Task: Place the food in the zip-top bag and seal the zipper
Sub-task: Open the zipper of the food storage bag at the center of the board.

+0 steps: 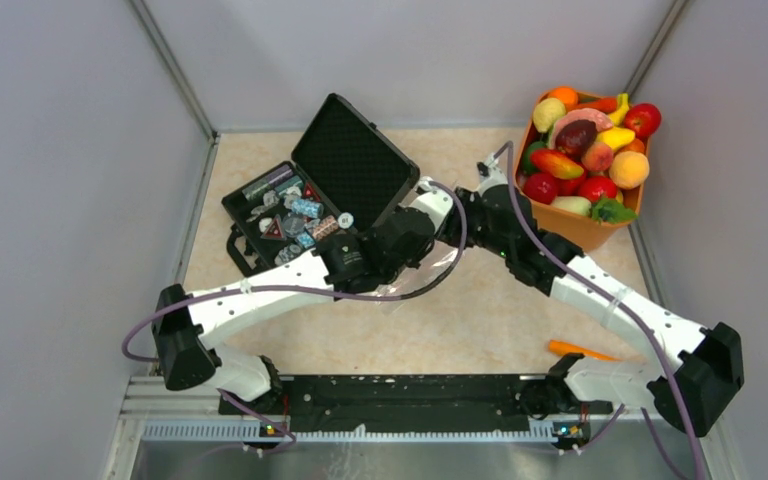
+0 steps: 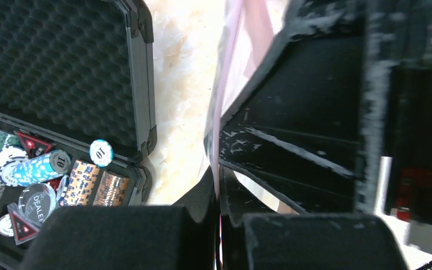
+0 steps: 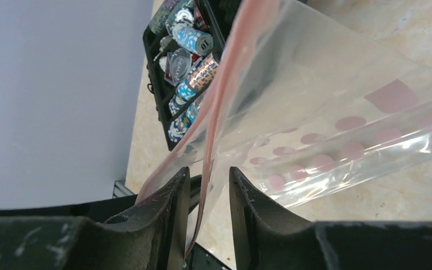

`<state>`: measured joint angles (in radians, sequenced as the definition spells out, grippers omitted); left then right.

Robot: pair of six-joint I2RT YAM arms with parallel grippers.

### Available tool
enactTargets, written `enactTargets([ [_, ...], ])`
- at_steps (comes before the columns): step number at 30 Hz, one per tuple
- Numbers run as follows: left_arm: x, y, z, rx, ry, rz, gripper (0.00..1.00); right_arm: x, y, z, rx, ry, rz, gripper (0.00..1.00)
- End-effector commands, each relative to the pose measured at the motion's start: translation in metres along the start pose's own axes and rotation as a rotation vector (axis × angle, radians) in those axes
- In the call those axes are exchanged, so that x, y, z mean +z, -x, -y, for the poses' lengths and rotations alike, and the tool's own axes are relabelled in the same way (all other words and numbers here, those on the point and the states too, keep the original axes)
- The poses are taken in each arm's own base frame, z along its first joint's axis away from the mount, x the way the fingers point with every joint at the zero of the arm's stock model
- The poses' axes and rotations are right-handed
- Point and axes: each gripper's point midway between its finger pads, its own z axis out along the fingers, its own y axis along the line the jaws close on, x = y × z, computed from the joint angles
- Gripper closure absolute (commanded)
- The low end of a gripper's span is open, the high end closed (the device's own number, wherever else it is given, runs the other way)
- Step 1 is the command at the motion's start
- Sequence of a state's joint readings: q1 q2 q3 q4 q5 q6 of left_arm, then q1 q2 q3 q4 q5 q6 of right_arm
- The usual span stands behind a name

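Note:
The zip-top bag (image 3: pixel 326 107) is clear with pink dots and hangs lifted between the two arms at the table's middle (image 1: pixel 438 268). In the left wrist view my left gripper (image 2: pixel 218 181) is shut on the bag's mouth edge, and the pink zipper (image 2: pixel 225 84) runs up from its jaws. My right gripper (image 3: pixel 209 185) is open. The zipper (image 3: pixel 219 95) passes loosely between its parted fingers (image 3: pixel 247 197). In the top view both grippers meet near the black case, left (image 1: pixel 422 238) and right (image 1: pixel 458 215). The food (image 1: pixel 590 150) is piled in an orange basket (image 1: pixel 580 228) at the back right.
An open black case (image 1: pixel 310 200) holding poker chips (image 2: pixel 39 169) stands at the back left, close to the left gripper. A lone orange stick (image 1: pixel 580 350) lies near the right arm's base. Grey walls close in on both sides.

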<state>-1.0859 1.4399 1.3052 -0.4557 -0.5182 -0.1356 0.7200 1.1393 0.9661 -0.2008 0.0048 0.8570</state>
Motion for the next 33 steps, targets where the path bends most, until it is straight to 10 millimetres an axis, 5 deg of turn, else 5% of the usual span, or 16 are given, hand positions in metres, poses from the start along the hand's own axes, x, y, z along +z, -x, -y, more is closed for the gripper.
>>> enactTargets([
  [1,-0.009,0.029,-0.002,-0.012,0.049,0.09,1.0,0.005,0.002,-0.017,0.013,0.033,-0.024,0.72],
  [6,-0.018,0.052,-0.02,-0.008,0.134,0.177,1.0,0.004,0.011,-0.011,-0.02,-0.005,0.022,1.0],
  [13,-0.049,0.109,-0.067,0.134,0.315,0.297,1.0,0.001,0.055,-0.082,-0.112,0.192,0.089,1.0],
  [17,-0.068,0.123,-0.087,0.122,0.372,0.338,1.0,0.004,0.062,-0.1,-0.132,0.255,0.092,1.0],
  [20,-0.067,0.111,-0.087,0.093,0.369,0.332,1.0,0.009,0.043,-0.07,-0.108,0.196,0.072,1.0],
  [24,-0.036,0.06,-0.045,0.032,0.173,0.202,1.0,0.008,-0.011,-0.002,-0.061,0.064,-0.029,1.0],
  [28,-0.017,0.016,-0.002,-0.085,-0.005,0.085,1.0,-0.006,-0.043,0.053,-0.048,-0.072,-0.09,1.0],
  [33,0.005,-0.019,-0.013,-0.042,0.123,-0.014,1.0,-0.013,-0.054,0.085,-0.056,-0.147,-0.157,1.0],
])
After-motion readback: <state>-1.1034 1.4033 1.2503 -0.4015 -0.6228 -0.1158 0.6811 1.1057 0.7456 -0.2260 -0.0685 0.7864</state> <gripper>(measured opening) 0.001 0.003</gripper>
